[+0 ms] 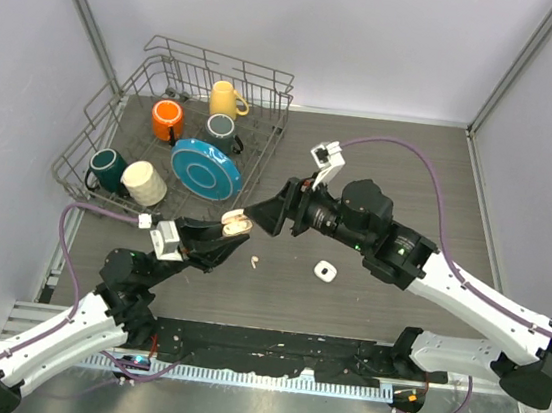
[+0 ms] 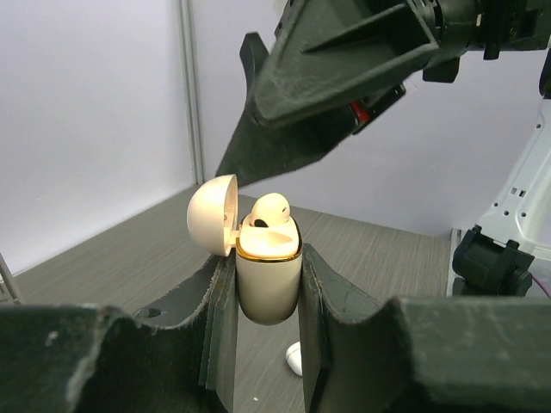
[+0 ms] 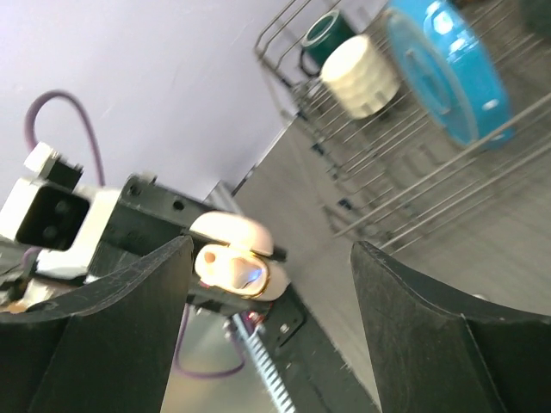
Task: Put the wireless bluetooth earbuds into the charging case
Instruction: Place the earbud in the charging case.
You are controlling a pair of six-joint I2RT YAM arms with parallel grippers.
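Observation:
My left gripper (image 1: 222,235) is shut on a cream charging case (image 1: 237,224) and holds it upright above the table. In the left wrist view the case (image 2: 269,284) sits between the fingers with its lid (image 2: 212,213) open to the left. One white earbud (image 2: 272,209) sits in a slot. My right gripper (image 1: 262,219) is open and empty, just right of and above the case; its dark fingers (image 2: 344,60) hang over it. In the right wrist view the case (image 3: 234,265) shows between the open fingers. Another earbud (image 1: 254,260) lies on the table below.
A small white square object (image 1: 324,271) lies on the table right of the loose earbud. A wire dish rack (image 1: 117,106) at the back left holds several mugs and a blue plate (image 1: 205,168). Walls close in both sides.

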